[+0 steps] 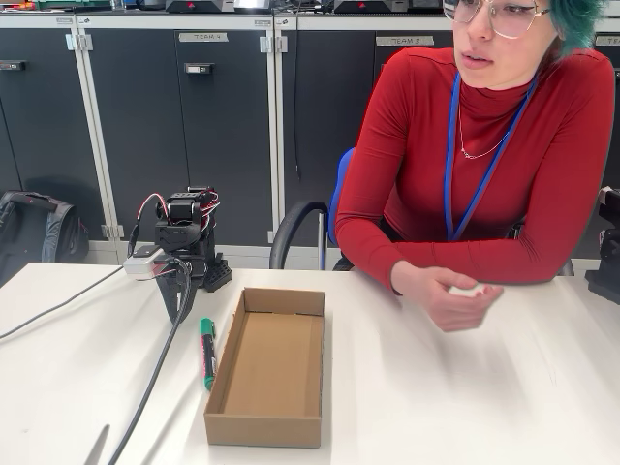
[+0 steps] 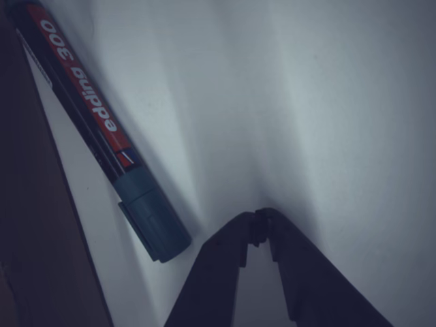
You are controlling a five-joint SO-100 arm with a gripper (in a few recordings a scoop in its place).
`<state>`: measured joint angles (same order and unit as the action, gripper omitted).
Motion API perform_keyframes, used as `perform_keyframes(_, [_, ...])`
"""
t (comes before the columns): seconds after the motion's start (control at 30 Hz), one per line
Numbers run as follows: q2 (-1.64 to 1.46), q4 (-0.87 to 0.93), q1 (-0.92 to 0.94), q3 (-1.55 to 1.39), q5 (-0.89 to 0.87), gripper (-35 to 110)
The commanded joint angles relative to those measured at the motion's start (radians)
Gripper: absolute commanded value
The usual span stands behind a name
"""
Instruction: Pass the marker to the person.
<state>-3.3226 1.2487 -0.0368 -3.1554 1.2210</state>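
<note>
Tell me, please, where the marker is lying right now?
In the fixed view the marker lies flat on the white table, just left of the open cardboard box and right below the gripper. The wrist view shows it left of the fingertips, not gripped.

The marker (image 2: pixel 95 122) lies on the pale worktop (image 2: pixel 327 102), running from the upper left of the frame down toward the lower middle, its cap end lowest. The dark tool (image 2: pixel 261 221) rises from the bottom edge, tips together, just right of the cap. A dark box wall (image 2: pixel 34 238) fills the left edge.
</note>
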Motion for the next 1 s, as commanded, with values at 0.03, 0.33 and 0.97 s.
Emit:
perform_keyframes(0.03, [-0.011, 0.006, 0.000, -0.017, 0.017, -5])
perform_keyframes(0.33, [-0.011, 0.075, -0.009, 0.147, 0.005, -5])
perform_keyframes(0.97, [0.193, 0.298, -0.222, 0.782, -0.264, -5])
